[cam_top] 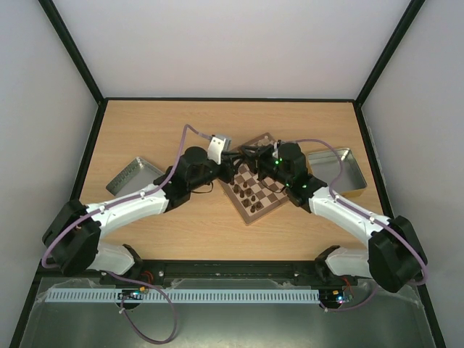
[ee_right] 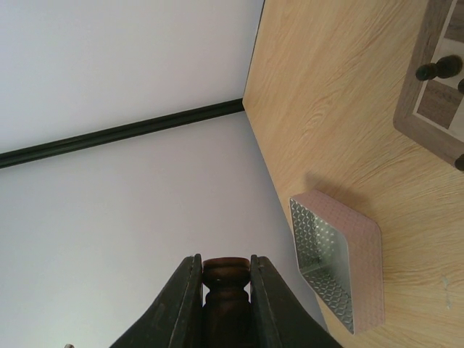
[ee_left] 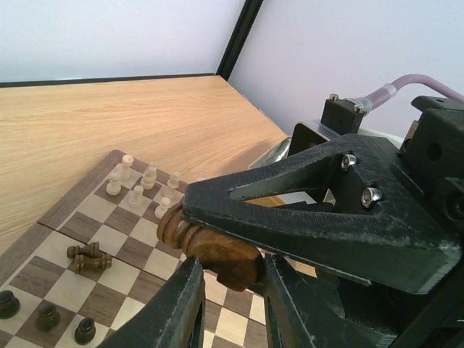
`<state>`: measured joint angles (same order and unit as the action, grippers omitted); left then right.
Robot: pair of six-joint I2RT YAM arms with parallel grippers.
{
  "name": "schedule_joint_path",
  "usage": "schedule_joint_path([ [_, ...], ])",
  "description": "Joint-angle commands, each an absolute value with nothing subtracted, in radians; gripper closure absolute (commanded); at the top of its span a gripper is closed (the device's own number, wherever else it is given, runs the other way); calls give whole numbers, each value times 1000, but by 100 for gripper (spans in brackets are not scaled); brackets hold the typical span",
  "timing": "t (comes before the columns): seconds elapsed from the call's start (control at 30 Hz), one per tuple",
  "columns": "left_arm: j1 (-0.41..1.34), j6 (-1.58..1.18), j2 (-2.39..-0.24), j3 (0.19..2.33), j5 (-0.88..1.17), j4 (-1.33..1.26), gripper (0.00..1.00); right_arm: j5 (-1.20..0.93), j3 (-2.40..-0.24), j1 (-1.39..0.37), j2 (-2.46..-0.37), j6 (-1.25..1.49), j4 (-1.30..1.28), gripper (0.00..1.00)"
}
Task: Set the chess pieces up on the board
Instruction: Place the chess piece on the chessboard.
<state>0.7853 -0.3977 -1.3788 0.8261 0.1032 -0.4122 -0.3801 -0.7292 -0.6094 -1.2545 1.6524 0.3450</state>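
From above, you see the board [cam_top: 254,190] lying cornerwise in mid-table between the grey tin [cam_top: 134,176] and the gold-rimmed tin [cam_top: 341,170]. The left gripper [cam_top: 233,171] and the right gripper [cam_top: 248,155] meet nose to nose over its far side, but what sits between them is too small to make out here. Your left wrist view settles it. A dark brown piece [ee_left: 210,243] hangs sideways above the board with the right gripper's finger lying across its middle. Its ringed end pokes out, and its thicker end sits between your left fingers [ee_left: 177,312], which press it on both sides. I read both tools as clenched on that one piece. Below, cream-white chess pieces [ee_left: 145,185] stand in the far corner, two dark ones [ee_left: 88,257] lie toppled, and three more stand at the near edge. Your right wrist view shows the same turned piece clamped snugly between the right fingers [ee_right: 185,304], with the grey tin on the table beyond. Expect the piece to be light, hard and smooth. Being round, it will likely twist or roll in a loose pinch, and it should tip easily on its small foot. Hold it at the narrow waist just above the base collar.
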Motion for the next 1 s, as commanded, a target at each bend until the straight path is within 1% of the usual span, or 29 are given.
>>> schedule_joint_path([
  [0.0, 788, -375, -1394, 871, 70, -414, 77, -350, -733, -623, -1197, 1613, 278, 85],
  [0.27, 788, -372, -1405, 872, 111, -388, 77, -216, -701, -623, -1152, 1601, 149, 85],
  [0.37, 788, -368, -1407, 875, 104, -367, 75, -165, -680, -618, -1136, 1596, 87, 85],
  [0.47, 788, -368, -1408, 882, 113, -324, 71, -159, -674, -590, -1132, 1527, -15, 85],
  [0.7, 788, -384, -1399, 858, 132, -277, 69, -327, -681, -484, -1136, 1325, -327, 85],
  [0.8, 788, -385, -1399, 856, 138, -256, 68, -399, -680, -460, -1137, 1317, -428, 85],
  [0.97, 788, -381, -1390, 844, 154, -252, 68, -483, -683, -450, -1166, 1360, -502, 85],
])
